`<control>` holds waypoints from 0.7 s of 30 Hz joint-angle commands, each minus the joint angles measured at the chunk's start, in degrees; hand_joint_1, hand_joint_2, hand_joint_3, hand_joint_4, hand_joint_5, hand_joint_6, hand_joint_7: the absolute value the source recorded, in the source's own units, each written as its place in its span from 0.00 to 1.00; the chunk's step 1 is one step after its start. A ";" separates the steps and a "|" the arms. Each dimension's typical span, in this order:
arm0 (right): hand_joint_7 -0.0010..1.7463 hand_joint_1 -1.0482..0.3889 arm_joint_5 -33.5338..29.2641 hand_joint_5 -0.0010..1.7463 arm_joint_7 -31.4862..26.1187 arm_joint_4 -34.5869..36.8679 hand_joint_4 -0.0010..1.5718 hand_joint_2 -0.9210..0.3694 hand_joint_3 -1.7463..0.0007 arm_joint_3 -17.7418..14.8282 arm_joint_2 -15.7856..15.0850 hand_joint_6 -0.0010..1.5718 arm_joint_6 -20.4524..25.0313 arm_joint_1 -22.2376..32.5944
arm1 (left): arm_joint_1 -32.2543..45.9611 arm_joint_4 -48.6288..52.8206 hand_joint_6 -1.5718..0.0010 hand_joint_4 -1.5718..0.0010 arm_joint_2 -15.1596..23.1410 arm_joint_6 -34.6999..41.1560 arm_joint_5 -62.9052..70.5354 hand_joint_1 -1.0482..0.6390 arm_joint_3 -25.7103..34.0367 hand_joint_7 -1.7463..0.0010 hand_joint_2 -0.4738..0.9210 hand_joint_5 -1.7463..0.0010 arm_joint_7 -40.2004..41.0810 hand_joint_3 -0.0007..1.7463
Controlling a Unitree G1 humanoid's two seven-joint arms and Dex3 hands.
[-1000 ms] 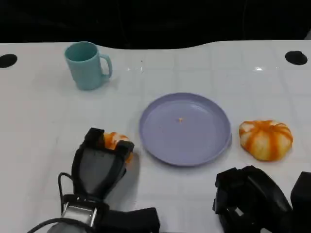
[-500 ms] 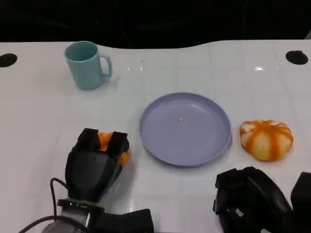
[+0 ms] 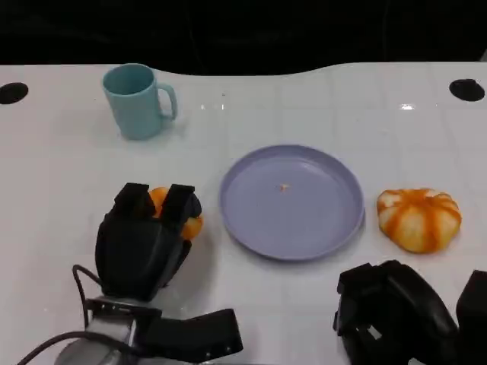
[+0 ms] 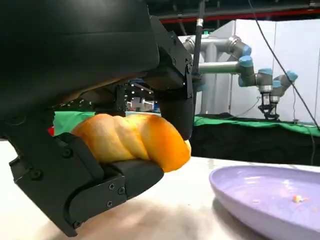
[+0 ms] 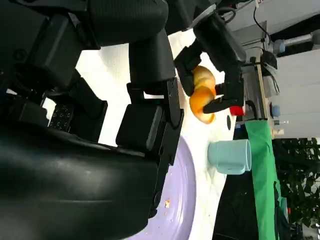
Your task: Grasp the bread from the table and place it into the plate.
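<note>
Orange twisted bread (image 3: 173, 215), glossy crust, gripped in the left robot hand (image 3: 144, 239), black fingers (image 4: 170, 85) over its top and more beneath; from the left wrist view it sits just off the white bench (image 3: 68, 182). Lilac plate (image 3: 291, 201), round, shallow, one crumb inside, just beside that robot hand on the side toward the right robot hand. Right robot hand (image 3: 396, 308), black, low over the bench near the plate's edge, holding nothing; fingers curled or spread, cannot tell. Second bun (image 3: 418, 218), orange and white striped, just beyond the right robot hand. Teal mug (image 3: 138, 101), upright, well beyond the left robot hand.
</note>
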 commanded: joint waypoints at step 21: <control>0.61 0.00 -0.41 0.77 -1.50 -0.62 0.97 0.66 0.22 0.39 -0.06 1.00 0.45 0.28 | -2.58 -14.64 0.54 0.40 2.78 -7.64 -5.01 0.47 5.87 0.00 0.57 0.00 -14.48 0.72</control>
